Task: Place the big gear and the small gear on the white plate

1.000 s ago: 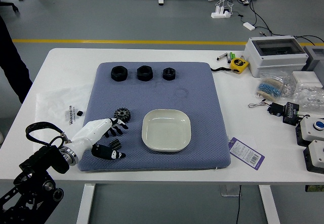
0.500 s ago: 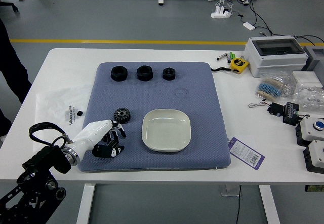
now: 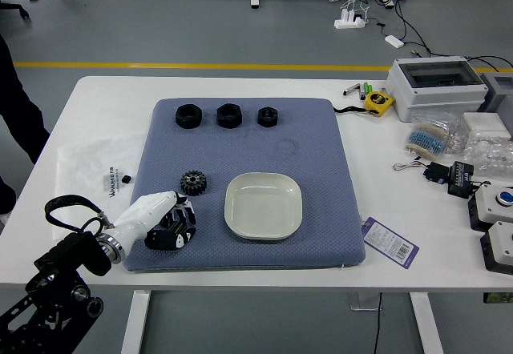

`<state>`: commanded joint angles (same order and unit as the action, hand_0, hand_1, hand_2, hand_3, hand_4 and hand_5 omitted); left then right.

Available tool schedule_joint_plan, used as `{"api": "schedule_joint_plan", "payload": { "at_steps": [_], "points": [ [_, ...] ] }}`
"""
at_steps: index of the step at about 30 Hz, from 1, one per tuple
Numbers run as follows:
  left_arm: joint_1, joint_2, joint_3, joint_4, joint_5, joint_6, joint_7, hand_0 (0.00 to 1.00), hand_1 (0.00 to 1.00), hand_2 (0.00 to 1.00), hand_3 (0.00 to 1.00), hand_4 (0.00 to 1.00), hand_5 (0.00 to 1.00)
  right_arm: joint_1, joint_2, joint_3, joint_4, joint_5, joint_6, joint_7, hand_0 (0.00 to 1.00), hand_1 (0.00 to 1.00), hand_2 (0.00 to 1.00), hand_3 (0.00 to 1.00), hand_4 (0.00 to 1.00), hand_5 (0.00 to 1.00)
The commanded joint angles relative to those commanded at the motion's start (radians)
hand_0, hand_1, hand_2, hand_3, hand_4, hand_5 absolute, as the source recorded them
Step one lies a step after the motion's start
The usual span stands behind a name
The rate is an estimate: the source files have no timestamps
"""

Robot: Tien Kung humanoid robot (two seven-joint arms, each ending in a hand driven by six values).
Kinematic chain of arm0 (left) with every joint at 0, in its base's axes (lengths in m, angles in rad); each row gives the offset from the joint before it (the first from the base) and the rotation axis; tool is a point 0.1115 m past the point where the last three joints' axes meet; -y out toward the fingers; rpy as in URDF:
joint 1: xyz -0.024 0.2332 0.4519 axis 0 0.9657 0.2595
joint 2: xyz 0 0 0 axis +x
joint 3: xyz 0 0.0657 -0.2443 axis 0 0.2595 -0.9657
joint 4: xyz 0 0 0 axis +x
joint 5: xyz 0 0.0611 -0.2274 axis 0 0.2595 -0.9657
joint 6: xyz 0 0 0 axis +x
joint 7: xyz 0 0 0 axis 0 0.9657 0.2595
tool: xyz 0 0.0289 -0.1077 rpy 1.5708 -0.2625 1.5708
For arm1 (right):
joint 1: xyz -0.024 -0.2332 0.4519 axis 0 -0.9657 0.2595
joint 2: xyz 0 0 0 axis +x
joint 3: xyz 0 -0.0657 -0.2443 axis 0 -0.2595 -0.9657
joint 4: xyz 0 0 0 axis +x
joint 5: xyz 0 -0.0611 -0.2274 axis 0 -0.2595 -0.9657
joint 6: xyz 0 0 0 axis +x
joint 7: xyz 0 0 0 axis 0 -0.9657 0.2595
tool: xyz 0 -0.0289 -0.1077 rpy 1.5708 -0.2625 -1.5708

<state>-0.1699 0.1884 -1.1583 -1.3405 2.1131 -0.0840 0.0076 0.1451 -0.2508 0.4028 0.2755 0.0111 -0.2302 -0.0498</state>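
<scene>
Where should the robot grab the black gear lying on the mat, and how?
I'd come down from above and pinch the gear by its toothed rim, on two opposite sides. It looks like it lies flat on the mat, and the teeth should help fingers hold on. The left hand is close by, on its near side.

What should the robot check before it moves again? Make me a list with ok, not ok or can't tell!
1. Left hand closed on the small gear: ok, fingers curled around its spot.
2. Small gear held firmly: cannot tell, the hand hides it.
3. Small gear lifted off the mat: cannot tell.
4. Plate flat and open side up: ok.
5. Big gear on the plate: not ok, it sits on the mat.
</scene>
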Motion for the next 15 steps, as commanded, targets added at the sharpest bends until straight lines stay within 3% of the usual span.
{"api": "schedule_joint_plan", "payload": {
  "at_steps": [15],
  "points": [
    [-0.007, 0.001, 0.010, -0.030, -0.037, 0.058, -0.064, 0.249, 0.187, 0.300, 0.431, 0.516, 0.002, -0.004, 0.000, 0.003, 0.000, -0.005, 0.000, -0.002, 0.651, 0.647, 0.734, 0.585, 0.847, 0.688]
  ]
}}
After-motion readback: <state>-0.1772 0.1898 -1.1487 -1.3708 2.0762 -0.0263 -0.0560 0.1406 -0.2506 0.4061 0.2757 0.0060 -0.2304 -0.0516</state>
